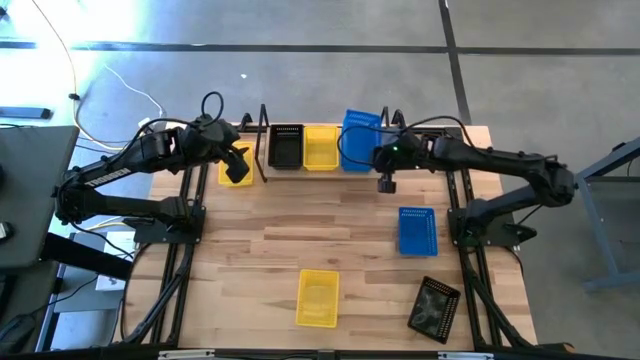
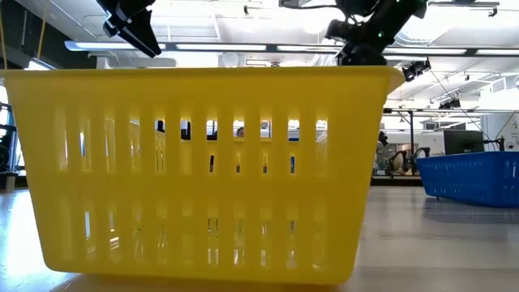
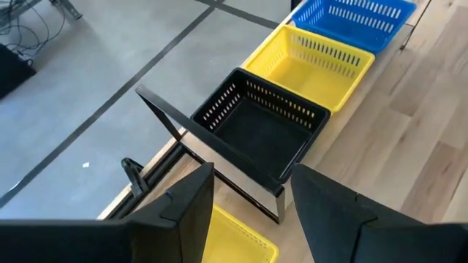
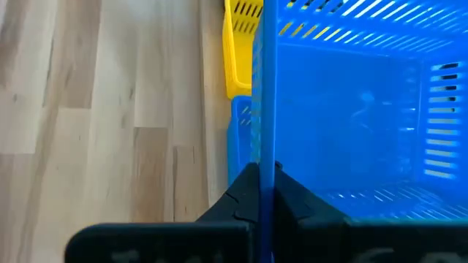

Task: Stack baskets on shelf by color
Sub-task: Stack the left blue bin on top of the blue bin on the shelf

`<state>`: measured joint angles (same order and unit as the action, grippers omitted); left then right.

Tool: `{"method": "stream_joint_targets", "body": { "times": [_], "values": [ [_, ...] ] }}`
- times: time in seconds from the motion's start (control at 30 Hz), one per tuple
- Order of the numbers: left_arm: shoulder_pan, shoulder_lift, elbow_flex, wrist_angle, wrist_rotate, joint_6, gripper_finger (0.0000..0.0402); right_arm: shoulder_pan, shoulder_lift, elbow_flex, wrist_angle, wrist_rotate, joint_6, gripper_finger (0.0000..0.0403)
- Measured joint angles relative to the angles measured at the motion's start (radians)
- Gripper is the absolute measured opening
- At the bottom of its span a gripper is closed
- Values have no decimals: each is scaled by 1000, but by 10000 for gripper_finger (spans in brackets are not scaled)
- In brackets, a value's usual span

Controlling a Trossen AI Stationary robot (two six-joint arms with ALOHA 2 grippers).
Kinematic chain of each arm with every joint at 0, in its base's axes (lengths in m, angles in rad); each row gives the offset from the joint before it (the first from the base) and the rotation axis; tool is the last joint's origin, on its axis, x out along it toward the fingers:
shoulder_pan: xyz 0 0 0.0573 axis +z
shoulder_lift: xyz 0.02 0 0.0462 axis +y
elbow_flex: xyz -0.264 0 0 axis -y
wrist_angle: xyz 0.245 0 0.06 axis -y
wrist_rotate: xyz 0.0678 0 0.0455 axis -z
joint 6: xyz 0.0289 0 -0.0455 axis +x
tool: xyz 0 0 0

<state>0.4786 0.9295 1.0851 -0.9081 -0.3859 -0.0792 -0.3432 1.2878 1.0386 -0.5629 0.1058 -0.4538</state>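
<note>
Left gripper (image 1: pixel 238 163) hangs at the shelf's left end, above a yellow basket (image 1: pixel 235 170) just beside the black basket (image 1: pixel 286 146); jaws part open and empty, judging by the left wrist view, where yellow sits beyond the fingers (image 3: pixel 183 212). It stands on the desk, not yet stacked with the yellow basket on the shelf (image 1: pixel 321 147).

Shelf (image 1: pixel 262 125) runs along the desk's (image 1: pixel 300 230) far edge: black, yellow, blue in a row. Right gripper (image 1: pixel 385 160) is at the blue end, jaws grasping the wall of a tilted blue basket (image 1: pixel 360 135); right wrist view shows that wall pinched edge-on, with another blue basket (image 4: pixel 241 146) below it, so it looks like a nesting move.

Not yet sorted, on the near desk: a yellow basket at front centre (image 1: pixel 317 297), a blue one at right (image 1: pixel 417 230), a black one at front right (image 1: pixel 434 308).

High view gives the layout. Low view is mostly blocked by the front yellow basket (image 2: pixel 203 170). Only the right wrist view shows the grip.
</note>
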Motion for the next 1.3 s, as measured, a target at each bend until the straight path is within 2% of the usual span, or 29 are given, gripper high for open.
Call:
{"method": "stream_joint_targets", "body": {
  "times": [0.5, 1.0, 1.17, 1.3],
  "values": [
    [0, 0, 0, -2, 0, -41, 172, -47, 154, 0, 5, 0, 0, 0],
    [0, 0, 0, -12, 0, -41, 172, -56, 204, 0, 1, -1, -25, 0],
    [0, 0, 0, -12, 0, -41, 172, -54, 204, 0, 5, 38, -46, 0],
    [0, 0, 0, -12, 0, -41, 172, -54, 204, 0, 5, 38, -43, 15]
  ]
}}
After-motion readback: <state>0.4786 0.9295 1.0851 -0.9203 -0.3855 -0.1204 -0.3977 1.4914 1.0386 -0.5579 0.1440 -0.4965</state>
